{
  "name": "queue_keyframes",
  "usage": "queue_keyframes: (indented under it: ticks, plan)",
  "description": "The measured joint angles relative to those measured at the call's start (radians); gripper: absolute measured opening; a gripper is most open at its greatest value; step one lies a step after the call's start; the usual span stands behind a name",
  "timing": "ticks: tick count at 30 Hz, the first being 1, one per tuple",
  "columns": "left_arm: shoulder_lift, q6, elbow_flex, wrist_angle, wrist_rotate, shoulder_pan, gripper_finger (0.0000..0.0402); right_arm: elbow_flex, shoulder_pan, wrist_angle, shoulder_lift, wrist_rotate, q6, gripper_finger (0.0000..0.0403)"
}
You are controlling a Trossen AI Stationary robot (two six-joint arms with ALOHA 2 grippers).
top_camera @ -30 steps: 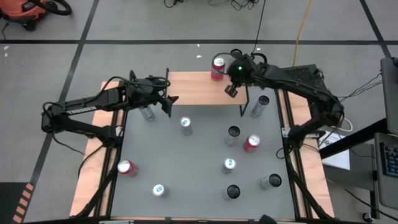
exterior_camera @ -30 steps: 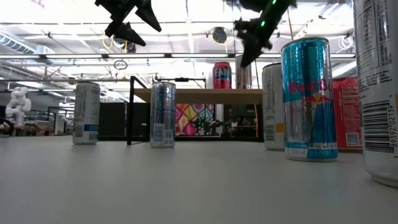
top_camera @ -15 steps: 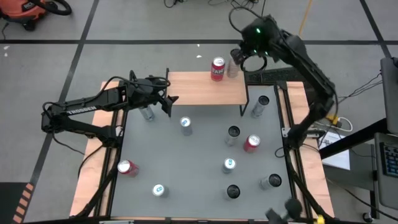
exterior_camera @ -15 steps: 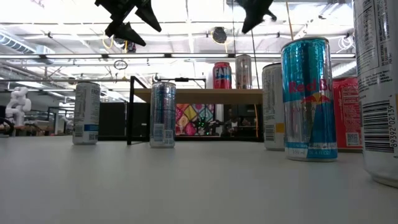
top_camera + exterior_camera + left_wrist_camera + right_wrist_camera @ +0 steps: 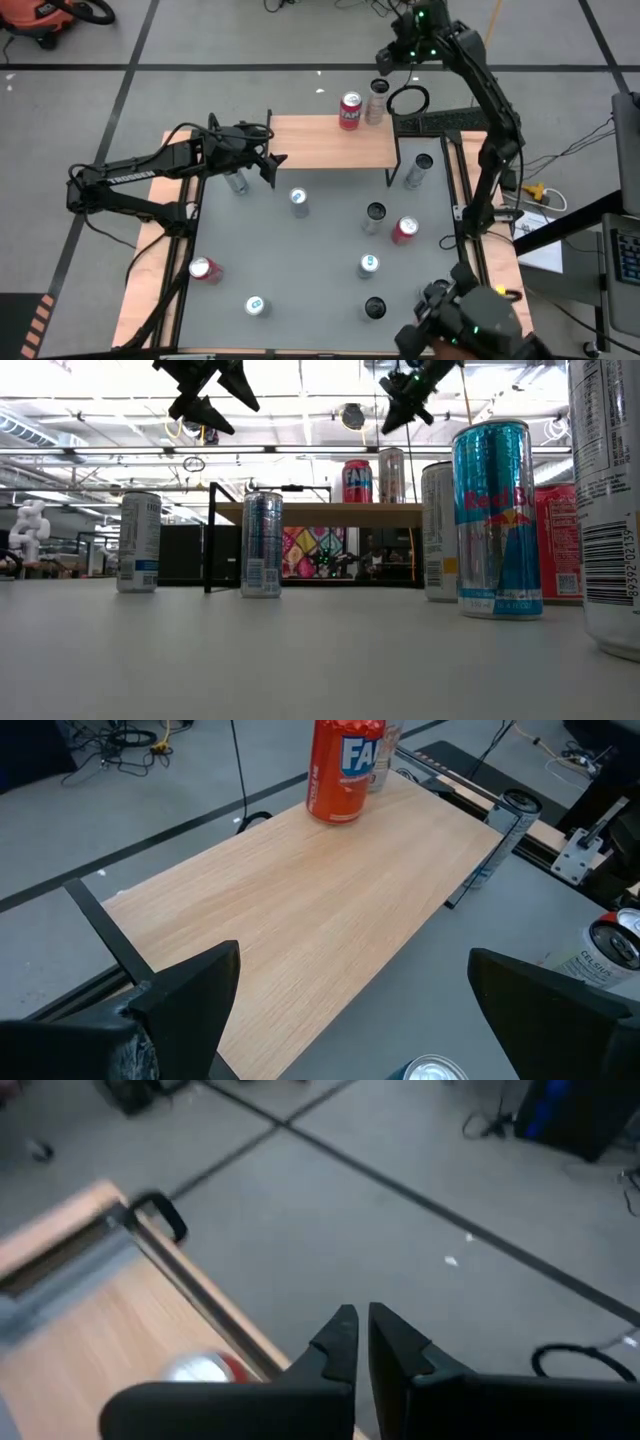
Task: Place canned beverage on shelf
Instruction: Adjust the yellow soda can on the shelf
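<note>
The shelf [image 5: 330, 142] stands at the table's far edge, its wooden top on thin black legs. A red can [image 5: 350, 110] and a slim silver can [image 5: 376, 102] stand upright on its far right part. My right gripper [image 5: 386, 58] is shut and holds nothing. It hovers high beyond the far edge, past the two cans, and the red can's top [image 5: 200, 1368] shows below its fingers [image 5: 340, 1335]. My left gripper [image 5: 272, 165] hangs open above the shelf's near left corner, holding nothing. Its wrist view looks across the shelf top [image 5: 300, 910].
Several more cans stand upright on the grey table, among them a silver one [image 5: 298, 200], a black one [image 5: 374, 215], a red one [image 5: 404, 230] and a tall one [image 5: 418, 170] by the shelf's right leg. A dark object with a green light [image 5: 470, 325] is at the near right corner.
My right gripper has risen from just above the shelf's right end and drawn away past the table's far edge, rolling as it went, and its fingers have stayed shut. The silver can, hidden under the gripper a second ago, stands beside the red can.
</note>
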Motion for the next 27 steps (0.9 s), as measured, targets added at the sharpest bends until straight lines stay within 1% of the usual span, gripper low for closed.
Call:
queue_keyframes:
  ticks: [2, 5, 8, 11, 14, 18, 24, 27]
  plan:
    - [0.000, 0.000, 0.000, -0.001, 0.000, 0.000, 0.0392, 0.000, -0.035, -0.021, 0.010, -0.047, -0.048, 0.0000]
    - [0.000, 0.000, 0.000, -0.005, 0.000, 0.000, 0.0392, -0.001, -0.091, -0.013, 0.025, -0.186, -0.132, 0.0000]
    - [0.000, 0.000, 0.000, -0.008, -0.001, 0.003, 0.0392, 0.000, -0.147, -0.009, 0.049, -0.310, -0.182, 0.0000]
    - [0.000, 0.000, 0.000, -0.010, -0.004, 0.007, 0.0392, -0.001, -0.191, -0.011, 0.096, -0.446, -0.238, 0.0000]
    - [0.000, -0.001, 0.000, -0.010, -0.019, 0.014, 0.0392, -0.001, -0.223, -0.010, 0.145, -0.545, -0.275, 0.0000]
    - [0.000, 0.000, 0.000, -0.010, -0.022, 0.031, 0.0392, -0.001, -0.255, -0.011, 0.219, -0.706, -0.336, 0.0000]
    - [0.000, 0.000, 0.000, -0.010, -0.024, 0.060, 0.0392, -0.002, -0.279, -0.011, 0.311, -0.823, -0.404, 0.0000]
    - [0.000, 0.000, 0.000, -0.010, -0.024, 0.075, 0.0392, -0.002, -0.281, -0.013, 0.350, -0.900, -0.438, 0.0000]
